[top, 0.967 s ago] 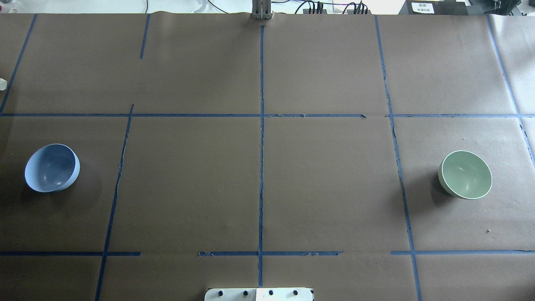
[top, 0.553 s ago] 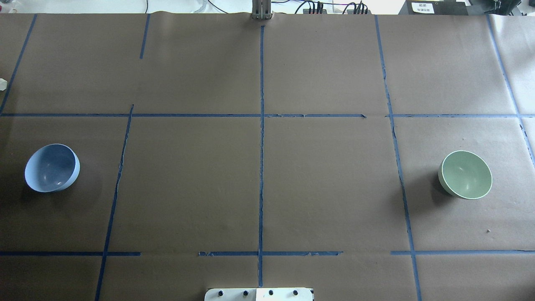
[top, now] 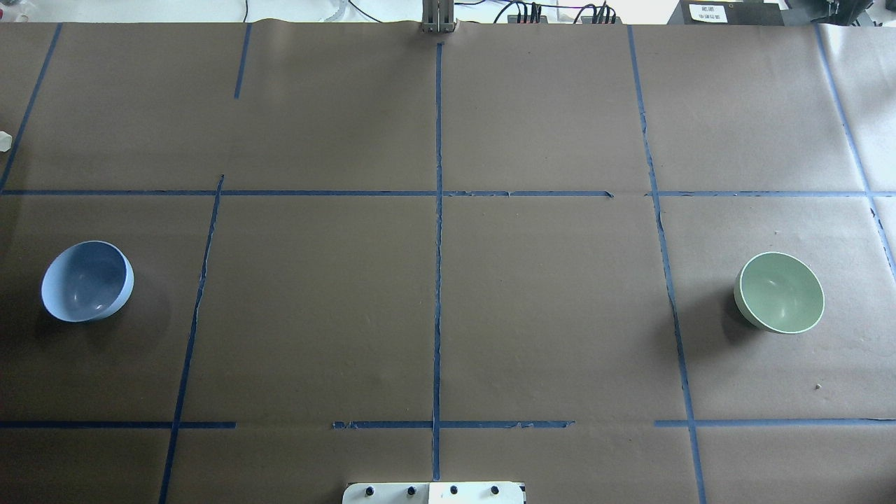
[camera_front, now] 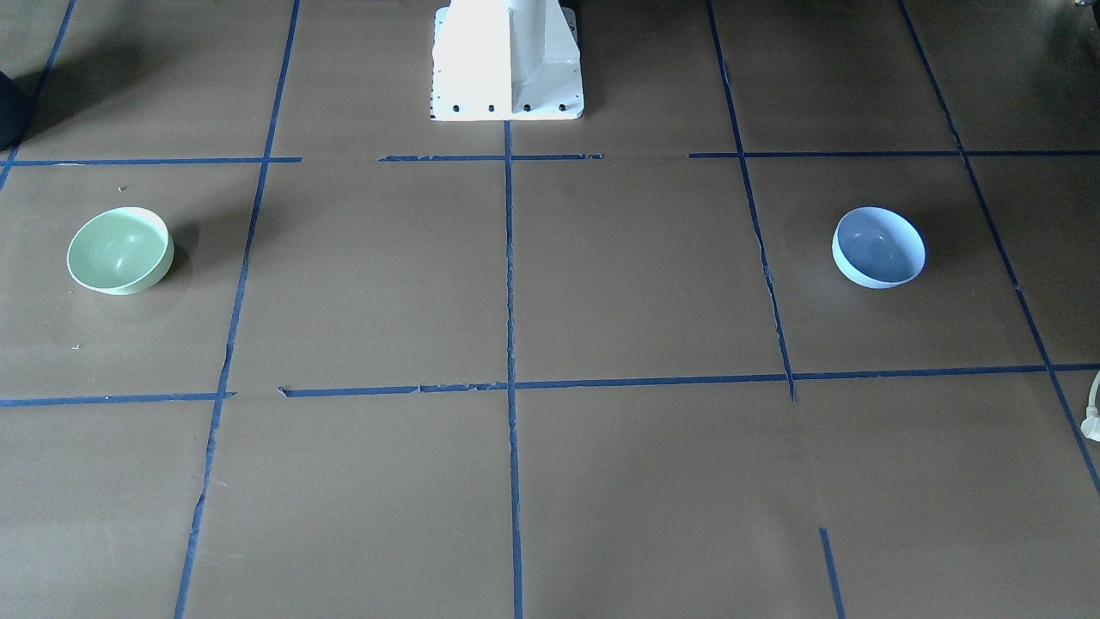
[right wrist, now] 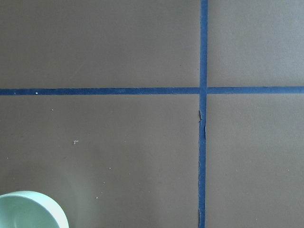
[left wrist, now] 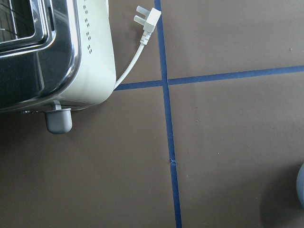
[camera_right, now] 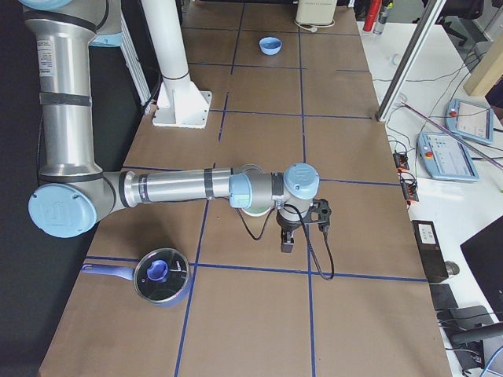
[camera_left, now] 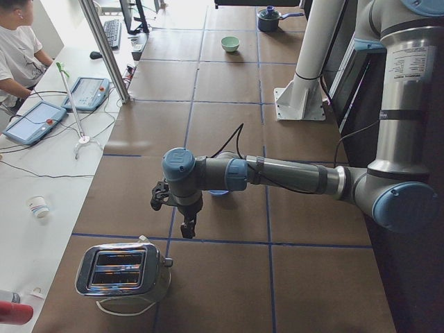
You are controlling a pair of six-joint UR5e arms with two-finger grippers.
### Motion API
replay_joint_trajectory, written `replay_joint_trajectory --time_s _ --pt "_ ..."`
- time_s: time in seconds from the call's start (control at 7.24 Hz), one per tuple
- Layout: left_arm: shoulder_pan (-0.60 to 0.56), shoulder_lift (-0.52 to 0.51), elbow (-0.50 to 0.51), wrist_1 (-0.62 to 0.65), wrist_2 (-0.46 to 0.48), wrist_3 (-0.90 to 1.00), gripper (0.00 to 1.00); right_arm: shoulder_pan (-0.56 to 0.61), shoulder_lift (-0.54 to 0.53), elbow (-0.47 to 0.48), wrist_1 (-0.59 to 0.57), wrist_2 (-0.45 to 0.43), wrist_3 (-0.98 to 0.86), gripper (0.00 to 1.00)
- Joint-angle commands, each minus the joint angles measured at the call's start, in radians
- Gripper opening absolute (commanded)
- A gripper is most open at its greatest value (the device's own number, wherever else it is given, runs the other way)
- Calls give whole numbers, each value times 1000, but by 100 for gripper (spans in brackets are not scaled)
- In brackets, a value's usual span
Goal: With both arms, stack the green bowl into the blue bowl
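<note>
The left gripper [camera_left: 186, 227] is hanging fingers-down over the brown-papered table [top: 546, 315], off the end of the left arm [camera_left: 291, 175], which is reaching out low and nearly level from its elbow. It is showing only in the view from the table's left end, and its fingers are spread wide open; nothing can be seen held in them. The blue bowl [top: 87, 281] is sitting upright near this gripper, on the side toward the table's middle, apart from the fingers and partly hidden behind the wrist from the left end. On the gripper's other side, toward the table's end, a chrome toaster [camera_left: 121, 272] is standing close by, its white plug [left wrist: 147, 21] lying loose on the paper beside a crossing of the blue tape [left wrist: 167, 118]. The right gripper [camera_right: 287, 240] is likewise pointing down from the outstretched right arm [camera_right: 169, 188], with a black cable looping off its wrist. It too is appearing only in a side view, and its fingers are wide open. The green bowl [top: 779, 292] is resting upright near it, toward the table's middle, clear of the fingers and half covered by the wrist from the right end. Beyond this gripper, toward the robot's side, a lidded pan [camera_right: 161, 275] is lying on the paper. The two bowls are sitting well apart, with the white pedestal [camera_front: 507, 60] between them at the robot's edge.
</note>
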Motion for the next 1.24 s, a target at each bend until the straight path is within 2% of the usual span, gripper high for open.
replay_joint_trajectory --time_s 0.0,0.14,0.41,0.83,1.11 --pt "152 10 -4 -155 -15 -271 100 -3 3 0 0 -2 5 100" --pt "201 12 11 -295 -17 -425 100 -3 3 0 0 1 7 100" --pt "385 13 15 -466 -12 -760 100 -6 0 9 1 1 5 100" --pt "473 10 57 -494 -12 -802 98 -9 0 10 1 -1 3 100" --pt "510 9 83 -513 -12 -801 80 -17 2 9 1 1 7 100"
